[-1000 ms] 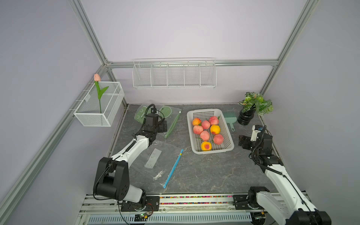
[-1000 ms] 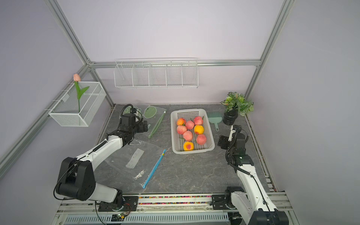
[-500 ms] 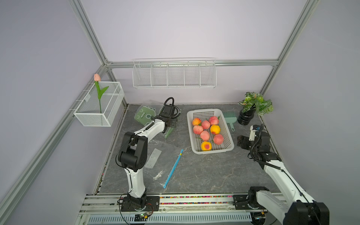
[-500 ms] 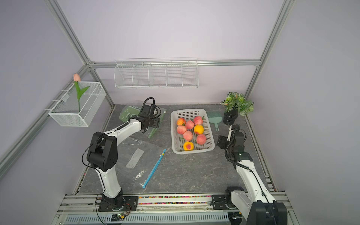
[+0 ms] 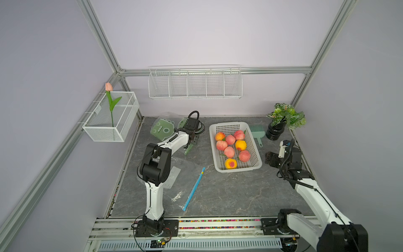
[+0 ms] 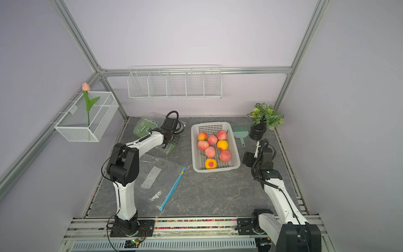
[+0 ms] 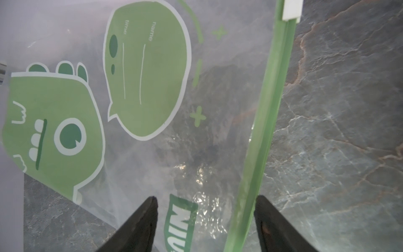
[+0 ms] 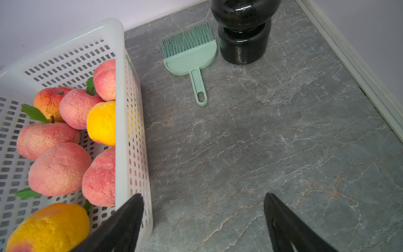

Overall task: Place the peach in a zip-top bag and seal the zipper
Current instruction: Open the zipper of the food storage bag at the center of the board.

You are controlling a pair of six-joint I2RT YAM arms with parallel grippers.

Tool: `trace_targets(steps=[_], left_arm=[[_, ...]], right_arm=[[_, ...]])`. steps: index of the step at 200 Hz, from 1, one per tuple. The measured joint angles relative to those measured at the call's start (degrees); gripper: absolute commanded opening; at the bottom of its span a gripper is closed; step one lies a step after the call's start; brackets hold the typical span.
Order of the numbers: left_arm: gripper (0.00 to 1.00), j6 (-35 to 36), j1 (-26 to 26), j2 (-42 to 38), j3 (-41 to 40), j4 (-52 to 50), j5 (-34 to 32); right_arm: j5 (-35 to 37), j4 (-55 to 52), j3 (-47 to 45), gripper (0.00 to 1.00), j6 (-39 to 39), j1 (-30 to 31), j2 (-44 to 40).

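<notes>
Several peaches [image 5: 229, 151] [image 6: 210, 151] [image 8: 58, 170] lie in a white perforated basket [image 5: 239, 169]. At the back left a zip-top bag with green dinosaur print [image 5: 162, 131] [image 6: 144, 128] [image 7: 141, 76] lies flat. Its green zipper strip [image 7: 268, 109] carries a white slider [image 7: 291, 9] at the far end. My left gripper [image 5: 194, 139] [image 6: 174, 139] [image 7: 206, 197] hovers open over this bag, its jaws either side of the zipper strip. Beside the basket's right wall, my right gripper [image 5: 270, 159] [image 6: 247, 158] [image 8: 202, 194] stands open and empty above the table.
A second clear bag with a blue zipper [image 5: 194, 188] [image 6: 172, 188] lies front left, partly under the left arm. A mint hand brush [image 8: 189, 59] and a black pot with a plant [image 5: 275, 131] stand behind the right gripper. Wire baskets hang on the walls.
My left arm has swung right from the bag's left part to its zipper edge, and its jaws have narrowed somewhat. The right arm has barely shifted.
</notes>
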Motion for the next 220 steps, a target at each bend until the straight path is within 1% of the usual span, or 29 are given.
trace_targets(steps=[68, 126, 173, 190, 220], left_arm=[[0.72, 0.87, -1.40, 1.95, 0.83, -0.63, -3.87], [0.68, 0.92, -1.81, 2.62, 1.29, -0.44, -8.09], [0.68, 1.27, -1.81, 5.46, 3.78, -1.38, -9.01], [0.60, 1.29, -1.81, 5.81, 4.37, -2.03, -9.22], [0.40, 1.77, -1.81, 5.97, 5.73, -2.93, -9.49]], right_arm=[[0.00, -0.04, 0.00, 0.89, 0.04, 0.00, 0.26], [-0.07, -0.11, 0.00, 0.89, 0.07, 0.00, 0.68], [-0.52, -0.24, 0.00, 0.89, 0.24, 0.00, 0.70], [-0.66, -0.31, 0.00, 0.89, 0.24, 0.00, 0.70], [-0.81, -0.39, 0.00, 0.89, 0.22, 0.00, 0.70]])
